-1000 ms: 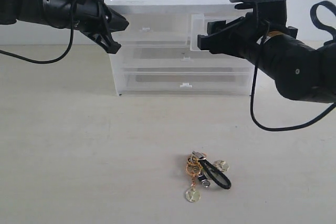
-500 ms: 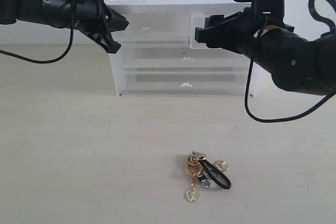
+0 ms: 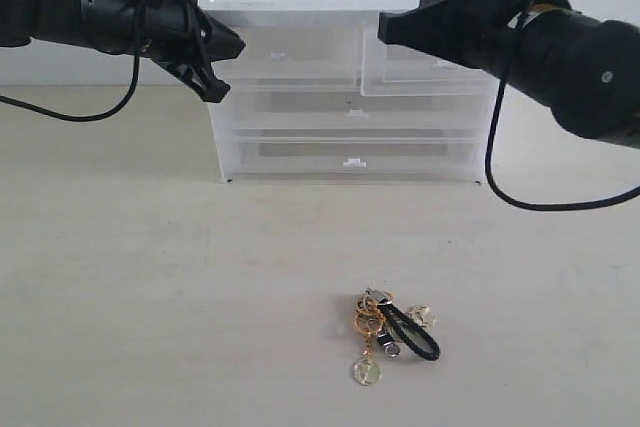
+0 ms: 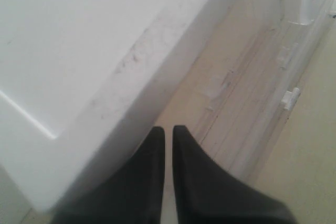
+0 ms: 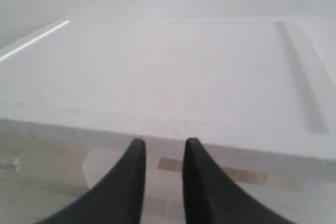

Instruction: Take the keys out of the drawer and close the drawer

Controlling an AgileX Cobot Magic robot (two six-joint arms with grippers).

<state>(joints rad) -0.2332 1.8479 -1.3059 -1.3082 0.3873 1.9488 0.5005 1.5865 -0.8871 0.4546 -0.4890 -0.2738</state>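
Observation:
The keys (image 3: 390, 335), a gold bunch with a black cord loop, lie on the table in front of the white drawer unit (image 3: 300, 142). The drawer (image 3: 430, 75), clear and upper right, stands a little out from the unit's front. My right gripper (image 3: 384, 29) hovers at the unit's top front edge above that drawer. Its jaws are narrowly open with nothing between them (image 5: 164, 145); the clear drawer (image 5: 102, 166) shows below the fingertips. My left gripper (image 3: 238, 47) is shut and empty (image 4: 168, 128), at the unit's upper left corner.
The unit's flat white top (image 5: 168, 77) fills the right wrist view. The left twin drawer (image 3: 290, 57) and two full-width drawers below it are pushed in; a white tab handle (image 4: 290, 98) shows. Cables hang from both arms.
My right gripper has risen from in front of the drawer to the unit's top edge, and its jaws have narrowed. The left arm and the keys have not moved.

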